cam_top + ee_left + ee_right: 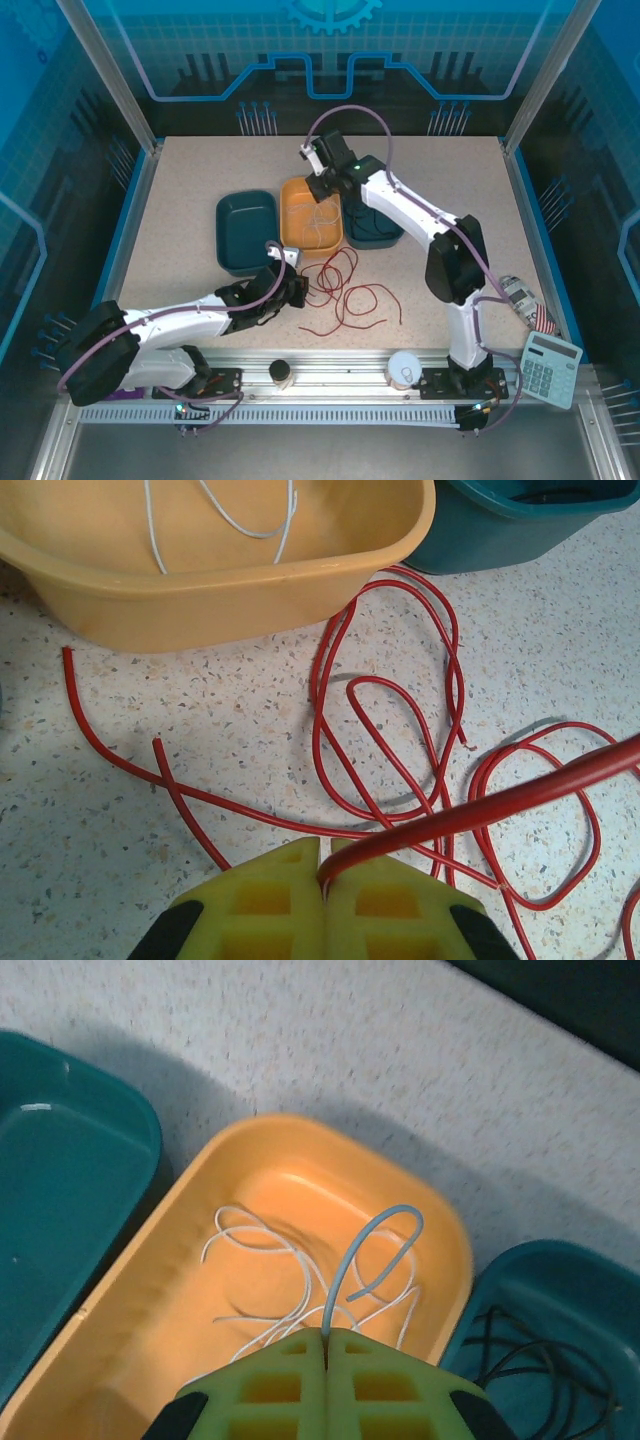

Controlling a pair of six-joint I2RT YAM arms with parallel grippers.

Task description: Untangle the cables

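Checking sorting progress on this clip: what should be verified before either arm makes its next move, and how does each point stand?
1. Left gripper shut on a red cable: ok.
2. Red loops on the table separated from each other: not ok, they cross in several places.
3. Right gripper shut on a whitish cable: ok.
4. Right gripper positioned over the orange bin: ok.
5. Held whitish cable free of the white ones lying in that bin: cannot tell.
6. Black cables inside the teal bin on the right: ok.
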